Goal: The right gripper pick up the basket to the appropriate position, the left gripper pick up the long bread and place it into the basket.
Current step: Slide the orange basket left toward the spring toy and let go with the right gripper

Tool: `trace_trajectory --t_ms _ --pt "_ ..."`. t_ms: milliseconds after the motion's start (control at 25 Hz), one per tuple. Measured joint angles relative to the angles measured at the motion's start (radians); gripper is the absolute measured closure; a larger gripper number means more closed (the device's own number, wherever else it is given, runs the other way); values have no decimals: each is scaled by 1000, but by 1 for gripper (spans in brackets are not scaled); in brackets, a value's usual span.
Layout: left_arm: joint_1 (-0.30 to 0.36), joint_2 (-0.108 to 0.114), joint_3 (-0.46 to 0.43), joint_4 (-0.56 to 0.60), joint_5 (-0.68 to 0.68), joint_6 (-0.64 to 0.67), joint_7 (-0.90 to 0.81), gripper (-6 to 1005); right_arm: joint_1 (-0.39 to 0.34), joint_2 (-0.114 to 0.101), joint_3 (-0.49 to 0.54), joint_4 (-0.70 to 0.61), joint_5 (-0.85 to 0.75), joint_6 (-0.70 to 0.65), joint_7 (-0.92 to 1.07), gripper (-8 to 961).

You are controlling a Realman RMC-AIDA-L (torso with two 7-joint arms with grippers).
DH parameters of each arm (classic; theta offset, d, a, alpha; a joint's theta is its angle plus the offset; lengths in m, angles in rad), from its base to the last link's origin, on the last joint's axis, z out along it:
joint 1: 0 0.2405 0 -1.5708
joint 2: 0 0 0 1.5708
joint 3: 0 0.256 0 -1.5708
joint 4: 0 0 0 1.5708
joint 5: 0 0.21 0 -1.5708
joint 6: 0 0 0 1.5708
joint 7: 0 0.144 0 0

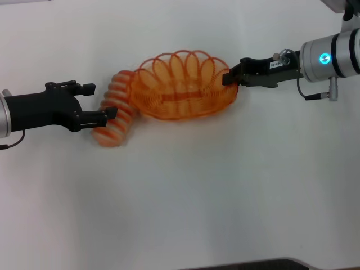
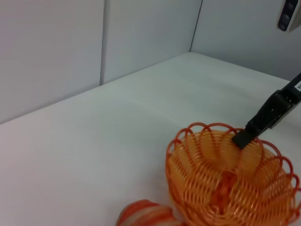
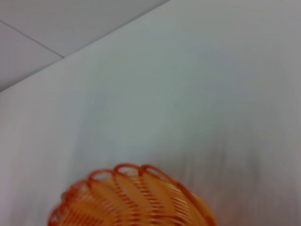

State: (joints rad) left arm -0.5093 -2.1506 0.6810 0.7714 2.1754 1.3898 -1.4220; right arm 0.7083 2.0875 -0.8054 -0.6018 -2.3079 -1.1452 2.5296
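Item one, the white table (image 1: 185, 202): we record a plain matte surface filling the head view, bounded at the far side by pale wall panels (image 2: 51, 52) seen from the left wrist.

Item two, the basket (image 1: 183, 84): we note an oval orange wire piece with looped scalloped rim, sitting mid-table a little toward the far side. It appears again from the left wrist (image 2: 230, 179) and, in part, from the right wrist (image 3: 134, 197). Nothing lies inside it.

Item three, the long bread (image 1: 117, 109): we list a ribbed loaf in orange and cream stripes, lying on the table against the basket's left end, outside the rim, curving toward the near side. One rounded end shows in the left wrist view (image 2: 146, 214).

Item four, the left gripper (image 1: 101, 104): we find its black fingers spread apart at the loaf's left flank, one finger touching or nearly touching the bread, nothing clamped.

Item five, the right gripper (image 1: 229, 77): we find its fingers pinched closed on the basket's right rim, also visible from the left wrist (image 2: 244, 136).
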Motion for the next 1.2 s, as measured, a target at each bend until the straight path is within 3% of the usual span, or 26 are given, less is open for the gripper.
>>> trace_trajectory --t_ms 240,440,680,1000,1200 --pt "0 0 0 0 0 0 0 187 -1 -1 1 7 7 -4 3 796" --pt "0 2 0 0 0 0 0 187 -4 -2 1 7 34 -25 10 711" --pt "0 2 0 0 -2 0 0 188 -22 -4 3 5 73 -43 10 571" --pt "-1 1 0 1 -8 -3 0 187 -65 -14 3 -7 123 -51 -4 157" --pt "-2 0 -8 2 -8 -12 -6 187 -105 -18 3 -54 170 -67 -39 146"
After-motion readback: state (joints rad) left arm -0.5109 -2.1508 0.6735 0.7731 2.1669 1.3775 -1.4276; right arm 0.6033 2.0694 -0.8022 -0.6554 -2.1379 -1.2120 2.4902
